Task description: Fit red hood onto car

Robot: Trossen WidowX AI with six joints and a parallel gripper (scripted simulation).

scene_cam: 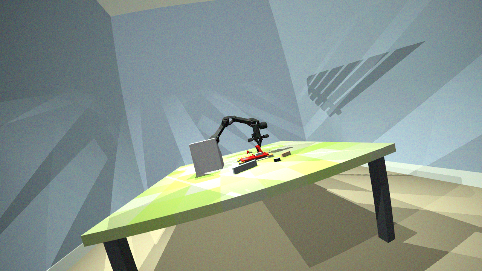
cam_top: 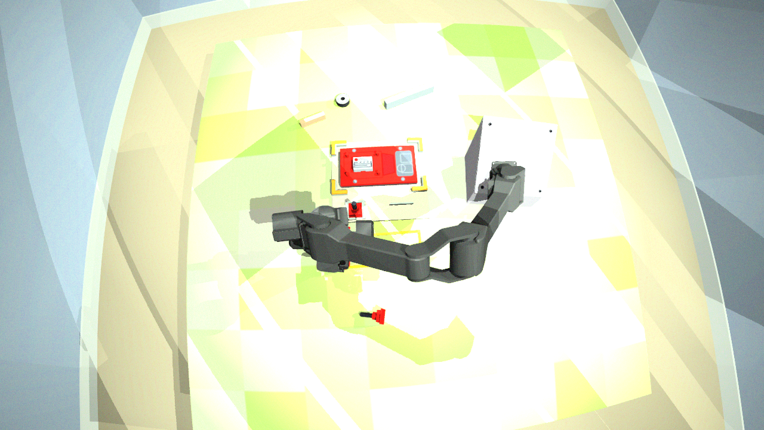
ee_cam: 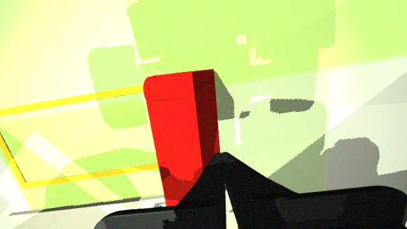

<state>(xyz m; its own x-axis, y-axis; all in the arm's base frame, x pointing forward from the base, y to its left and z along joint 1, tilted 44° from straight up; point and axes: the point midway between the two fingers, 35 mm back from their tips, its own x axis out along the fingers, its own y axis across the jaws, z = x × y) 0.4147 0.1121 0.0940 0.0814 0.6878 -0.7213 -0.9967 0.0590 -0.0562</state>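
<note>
The red hood (scene_cam: 258, 148) (ee_cam: 178, 127) seems to stand on edge at one end of a yellow outline; in the top view the arm hides most of it. My gripper (scene_cam: 260, 145) (ee_cam: 220, 158) is shut and empty, pointing down. Its fingertips are at the hood's right side in the wrist view; whether they touch it is unclear. The red chassis (cam_top: 389, 160) (scene_cam: 248, 158) sits in the jig (cam_top: 335, 149) with yellow corners. The grey engine block (cam_top: 362, 163) (scene_cam: 258, 154) is on its deck, with pegs around it and no hood over them.
A red gear shifter (cam_top: 355, 209) stands between jig and arm; another (cam_top: 378, 316) lies beyond the arm. A grey bar (cam_top: 409, 97) (scene_cam: 244, 166), a wooden block (cam_top: 312, 118) (scene_cam: 285, 154) and a black-and-white wheel (cam_top: 342, 100) lie past the jig. A large box (cam_top: 515, 144) (scene_cam: 206, 157) stands by the arm's base.
</note>
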